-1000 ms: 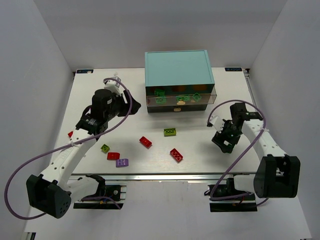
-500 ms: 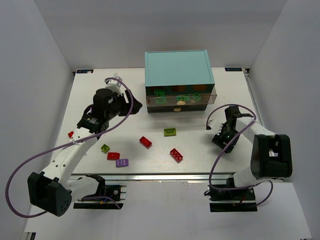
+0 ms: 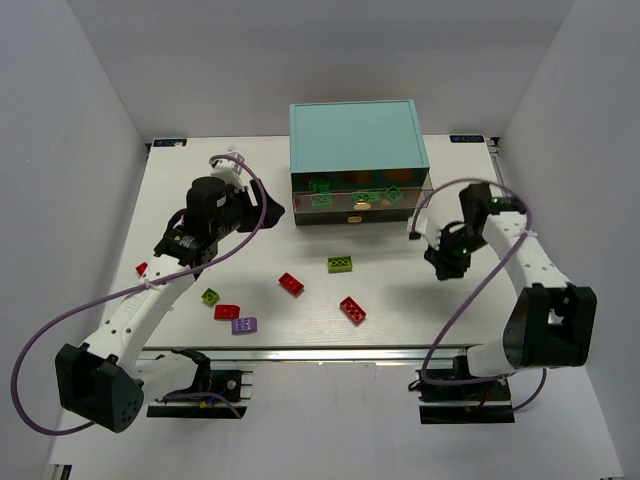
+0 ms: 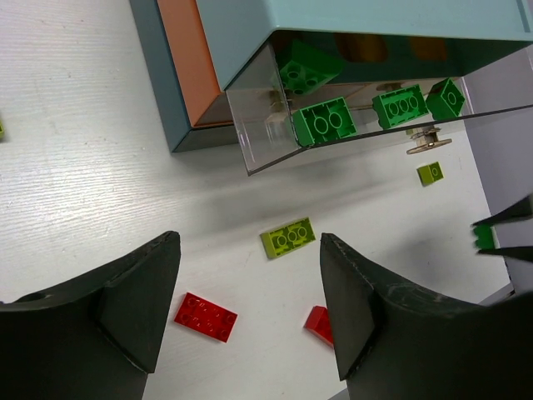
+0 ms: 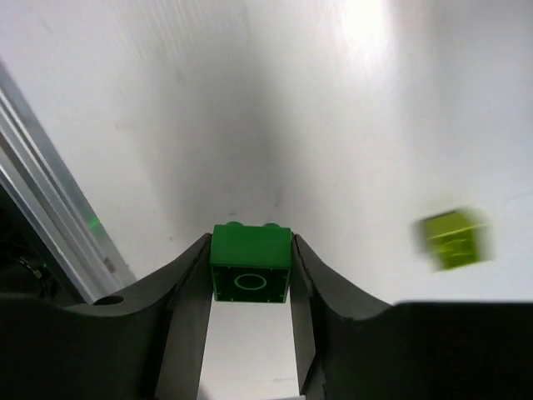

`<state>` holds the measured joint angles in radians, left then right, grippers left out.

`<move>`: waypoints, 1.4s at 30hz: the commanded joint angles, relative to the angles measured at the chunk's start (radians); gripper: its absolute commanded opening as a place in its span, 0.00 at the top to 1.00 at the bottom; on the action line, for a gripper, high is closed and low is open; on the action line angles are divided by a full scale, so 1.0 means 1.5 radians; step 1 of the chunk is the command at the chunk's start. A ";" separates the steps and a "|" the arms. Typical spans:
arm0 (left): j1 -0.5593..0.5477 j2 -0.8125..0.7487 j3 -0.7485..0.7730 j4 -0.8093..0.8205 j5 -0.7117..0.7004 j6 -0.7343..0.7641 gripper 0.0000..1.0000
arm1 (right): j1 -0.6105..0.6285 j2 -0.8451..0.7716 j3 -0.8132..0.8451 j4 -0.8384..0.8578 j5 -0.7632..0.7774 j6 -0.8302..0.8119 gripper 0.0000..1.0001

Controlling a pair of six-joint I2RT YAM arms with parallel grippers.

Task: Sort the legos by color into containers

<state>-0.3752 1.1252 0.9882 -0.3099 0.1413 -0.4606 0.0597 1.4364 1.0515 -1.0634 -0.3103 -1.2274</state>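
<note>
A dark green brick [image 5: 250, 265] is pinched between the two fingers [image 5: 190, 304] of the right claw [image 3: 447, 263]. The pads press flat against its opposite sides and two studs show at its far edge. It hangs clear of the table [image 3: 200, 180]. This claw is over the right part of the table, just off the front right corner of the cabinet [image 3: 355, 135] with its light teal top. The cabinet's top drawer [image 4: 265, 125], see-through, is pulled out, and four more green bricks [image 4: 323, 122] lie in it; a cream knob [image 4: 429, 143] shows just below its front. In front of the cabinet a yellow-green brick [image 3: 340, 264] lies alone on the table. A smaller yellow-green piece [image 5: 454, 239], blurred in the right wrist view, lies near the held brick. Nearer the arms' bases lie two red bricks [image 3: 291, 284], apart from each other. Further left are a third red brick [image 3: 227, 312], a purple brick [image 3: 243, 325] just beside it, a small yellow-green one [image 3: 210, 296], and a tiny red piece [image 3: 142, 268] near the table's left edge beside the left arm. The left claw [image 4: 248, 250] hangs over the table just left of the cabinet's front corner, its jaws wide apart with nothing between them.
</note>
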 commanded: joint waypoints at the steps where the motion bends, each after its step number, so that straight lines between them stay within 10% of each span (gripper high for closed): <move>1: 0.000 0.001 0.010 0.020 0.012 0.001 0.22 | 0.016 -0.047 0.178 -0.160 -0.233 -0.117 1.00; 7: 0.000 0.016 0.015 0.030 0.028 -0.004 0.23 | 0.059 0.014 0.390 0.015 -0.375 0.242 1.00; 12: 0.000 0.003 0.017 0.028 0.025 -0.004 0.23 | 0.105 0.055 0.419 0.299 -0.257 0.620 1.00; 22: 0.000 -0.040 -0.006 0.016 0.001 -0.021 0.23 | 0.135 0.137 0.450 0.336 -0.093 0.665 0.97; 29: 0.000 -0.056 -0.013 0.004 -0.010 -0.028 0.23 | 0.140 0.128 0.437 0.317 -0.102 0.638 0.34; 31: 0.000 -0.056 -0.011 0.002 -0.012 -0.029 0.23 | 0.138 0.122 0.433 0.316 -0.110 0.634 0.32; 36: 0.000 -0.051 -0.007 0.001 -0.009 -0.031 0.23 | 0.135 0.113 0.427 0.314 -0.141 0.631 0.46; 40: 0.000 -0.057 -0.008 -0.005 -0.018 -0.031 0.24 | 0.131 0.084 0.428 0.305 -0.304 0.527 0.98; 42: 0.000 -0.062 -0.009 -0.011 -0.021 -0.032 0.25 | 0.132 0.075 0.426 0.219 -0.451 0.360 1.00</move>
<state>-0.3752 1.0622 0.9749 -0.3065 0.1303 -0.5030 0.2558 1.6249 1.6867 -0.6342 -0.6899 -0.4084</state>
